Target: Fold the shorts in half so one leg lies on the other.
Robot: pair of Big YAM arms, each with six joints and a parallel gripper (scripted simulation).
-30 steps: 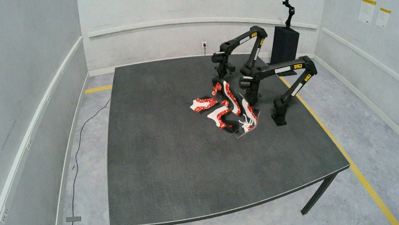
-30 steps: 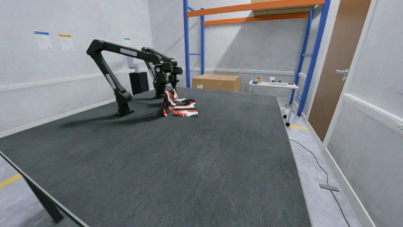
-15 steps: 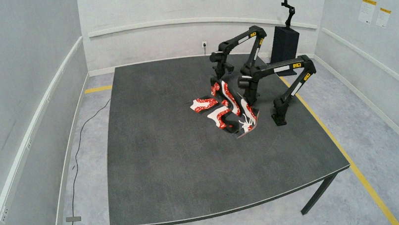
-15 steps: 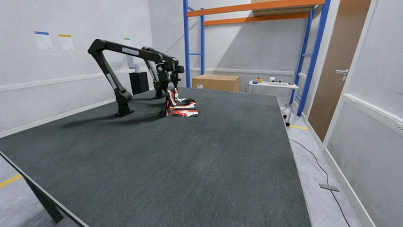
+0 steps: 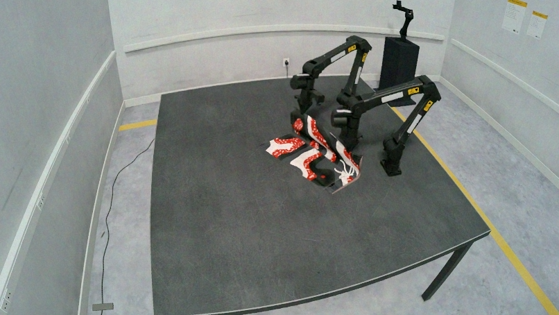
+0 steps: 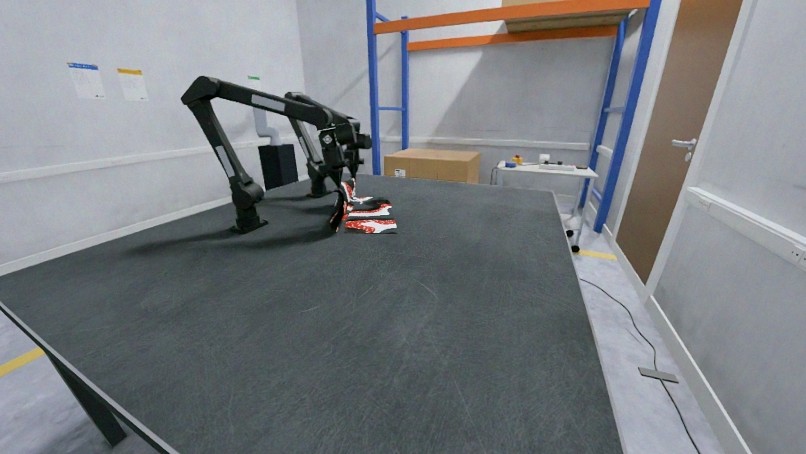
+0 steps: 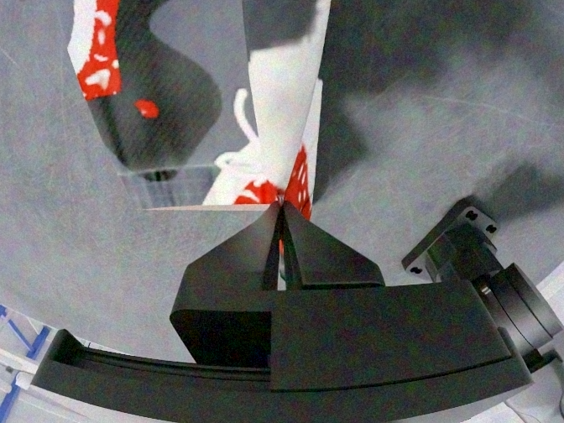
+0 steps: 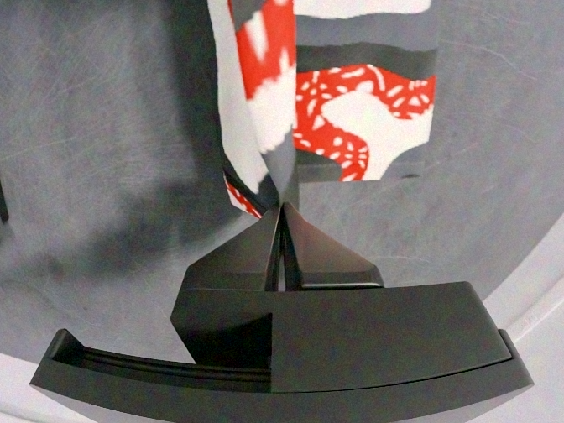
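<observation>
Shorts (image 5: pixel 318 132) (image 6: pixel 369 226) (image 7: pixel 284 91) (image 8: pixel 273 104) half raised on worktop (image 5: pixel 234 234) (image 6: pixel 394 338) (image 7: pixel 113 282) (image 8: pixel 113 136).

We see red, white and black print, drawcord (image 5: pixel 345 170) (image 7: pixel 243 113) loose; left gripper (image 7: pixel 280 203) and right gripper (image 8: pixel 281 212) both pinch cloth.

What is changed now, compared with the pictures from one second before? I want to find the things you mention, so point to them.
Both the left gripper (image 5: pixel 350 149) (image 6: pixel 353 177) (image 7: pixel 281 211) and right gripper (image 5: pixel 302 112) (image 6: pixel 340 183) (image 8: pixel 281 212) moved slightly away from their bases, bringing the raised part of the shorts (image 5: pixel 287 145) (image 6: pixel 372 226) (image 7: pixel 282 91) (image 8: pixel 318 97) along. Both grips stayed shut on cloth; the flat part stayed.
</observation>
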